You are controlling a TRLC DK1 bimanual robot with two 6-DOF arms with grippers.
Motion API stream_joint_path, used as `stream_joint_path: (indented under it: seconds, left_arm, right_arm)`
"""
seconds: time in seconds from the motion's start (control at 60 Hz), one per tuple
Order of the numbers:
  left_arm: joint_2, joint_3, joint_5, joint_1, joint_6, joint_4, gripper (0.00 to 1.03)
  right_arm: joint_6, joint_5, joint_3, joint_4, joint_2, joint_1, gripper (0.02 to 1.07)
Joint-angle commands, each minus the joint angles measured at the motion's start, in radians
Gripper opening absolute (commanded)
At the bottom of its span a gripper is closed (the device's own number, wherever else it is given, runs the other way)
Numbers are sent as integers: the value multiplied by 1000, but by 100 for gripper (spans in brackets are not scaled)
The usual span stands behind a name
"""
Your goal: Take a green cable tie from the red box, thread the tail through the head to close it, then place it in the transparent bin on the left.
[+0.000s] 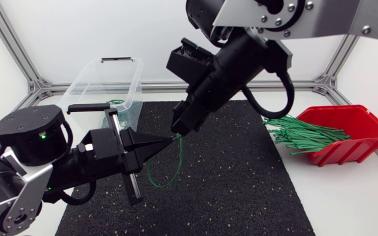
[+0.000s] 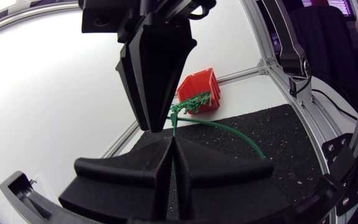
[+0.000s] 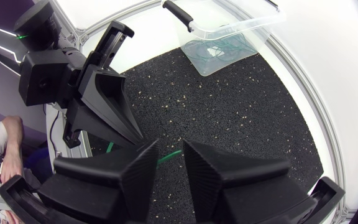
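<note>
Threading looks underway: green cable tie [image 2: 229, 129] is out of the red box [image 1: 359, 124] at 3 o'clock, pinched in the closed left gripper [image 1: 170, 139] mid-worktop [image 1: 241, 190]. The right gripper [image 1: 178, 129] hovers parted at its upper end. I cannot tell whether the tie is closed yet, and the transparent bin [image 1: 87, 78] at 10 o'clock awaits.

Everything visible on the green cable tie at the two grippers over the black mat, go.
Thin green plastic cable tie, bent into an open loop hanging over the black speckled mat mid-table. The left gripper is shut on one stretch; it leaves the fingers' seam and arcs away. The right gripper straddles it, fingers apart, seemingly not pinching. Head and tail can't be made out, so threading is unclear.
</note>
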Motion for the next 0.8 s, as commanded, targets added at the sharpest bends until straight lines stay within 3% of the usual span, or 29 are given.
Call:
stream_joint_path:
  seconds: [0.0,0.467,0.533,0.783]
  left_arm:
    - [11,26,-2,7,22,6,4]
    - [-44,14,-51,-51,15,-24,4]
    - [-44,14,-51,-47,16,-24,4]
    - [-20,12,-51,-38,22,-15,4]
  right_arm:
    - [-12,2,-26,7,-23,-7,8]
    - [-30,5,-31,56,-51,20,8]
    - [-20,5,-26,53,-46,19,24]
    - [-9,10,-32,39,-56,11,44]
